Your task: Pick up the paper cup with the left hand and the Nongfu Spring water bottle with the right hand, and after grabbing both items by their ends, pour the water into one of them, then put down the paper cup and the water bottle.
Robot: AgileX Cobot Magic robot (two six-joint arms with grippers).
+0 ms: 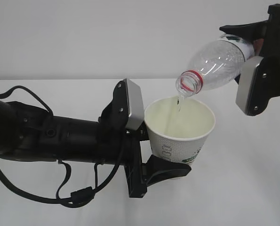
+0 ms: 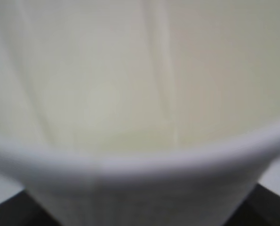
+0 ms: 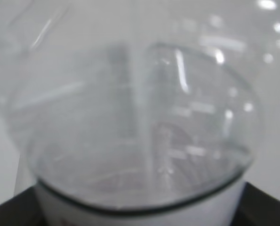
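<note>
The paper cup (image 1: 180, 129) carries grey-green lettering and a small dark green logo, too small to read. The left gripper (image 1: 149, 141) pinches it by its lower part and holds it upright, mouth up, above the white table (image 1: 252, 179). The bottle (image 1: 215, 63) lies tilted, its long axis slanting down to the left, its red-ringed neck over the cup's rim. A thin stream of water (image 1: 179, 104) falls into the cup. The right gripper (image 1: 252, 61) clamps the bottle's base end.
</note>
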